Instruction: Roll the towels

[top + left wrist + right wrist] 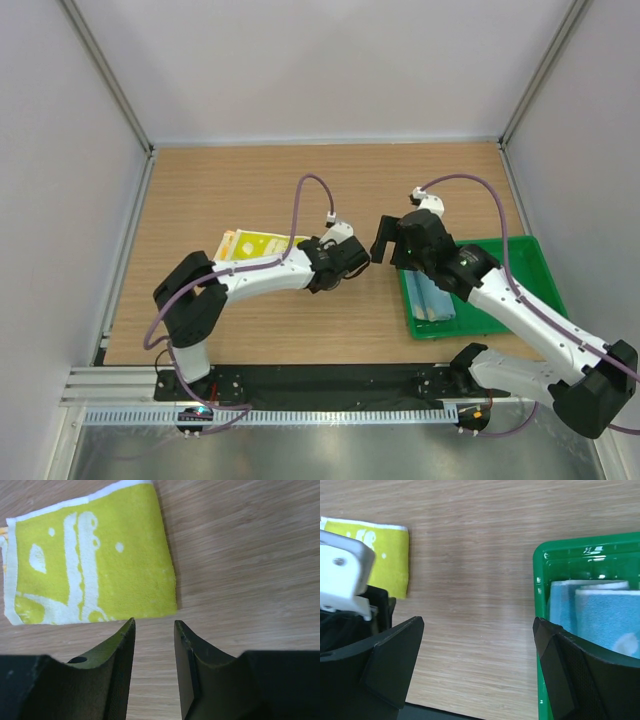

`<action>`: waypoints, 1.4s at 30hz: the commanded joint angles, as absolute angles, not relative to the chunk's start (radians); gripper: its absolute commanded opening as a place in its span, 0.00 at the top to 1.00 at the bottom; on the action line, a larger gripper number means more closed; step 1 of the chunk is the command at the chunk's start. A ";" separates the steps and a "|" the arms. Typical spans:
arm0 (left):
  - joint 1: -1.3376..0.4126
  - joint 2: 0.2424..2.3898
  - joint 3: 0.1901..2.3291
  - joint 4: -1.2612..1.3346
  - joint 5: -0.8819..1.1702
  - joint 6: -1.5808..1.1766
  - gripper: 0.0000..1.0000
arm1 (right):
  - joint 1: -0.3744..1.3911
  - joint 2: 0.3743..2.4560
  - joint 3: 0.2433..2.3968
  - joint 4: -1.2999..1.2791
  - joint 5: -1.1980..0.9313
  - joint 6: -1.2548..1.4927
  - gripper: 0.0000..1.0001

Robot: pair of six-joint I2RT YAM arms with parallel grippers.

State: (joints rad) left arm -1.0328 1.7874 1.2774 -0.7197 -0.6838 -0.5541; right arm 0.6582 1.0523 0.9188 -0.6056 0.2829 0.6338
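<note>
The pale yellow and lime-green towel (255, 243) lies flat on the wooden table, left of centre; it also shows in the left wrist view (95, 555) and in the right wrist view (390, 555). My left gripper (330, 270) hovers just off its right edge, slightly open and empty (154, 625). The light blue towel (433, 300) lies bundled in the green tray (520, 260), and it also shows in the right wrist view (600, 610). My right gripper (392, 250) is wide open and empty (479, 625) above bare table, between the left wrist and the tray's left rim (540, 570).
Grey walls close in the table on the left, far and right sides. The two wrists are close together near the table's middle. The left arm's white wrist part (345, 570) sits next to my right gripper's left finger. A black rail (330, 385) runs along the near edge.
</note>
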 commanded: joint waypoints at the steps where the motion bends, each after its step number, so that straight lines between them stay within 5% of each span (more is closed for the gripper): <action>1: -1.037 1.825 1.310 -0.727 -0.710 -0.586 0.62 | 0.661 1.017 1.005 -0.675 0.374 0.630 0.01; 18: -0.997 1.944 1.278 -0.623 -0.661 -0.549 0.55 | 0.661 1.029 1.040 -0.738 0.382 0.655 0.00; 26: -0.944 1.918 1.195 -0.577 -0.583 -0.554 0.75 | 0.661 1.061 1.045 -0.721 0.361 0.661 0.00; 32: -0.908 1.858 1.134 -0.532 -0.462 -0.563 0.99 | 0.660 1.120 1.046 -0.671 0.262 0.667 0.00; 42: -0.897 1.691 1.085 -0.575 -0.302 -0.592 1.00 | 0.646 1.365 1.184 -0.575 0.088 0.724 0.00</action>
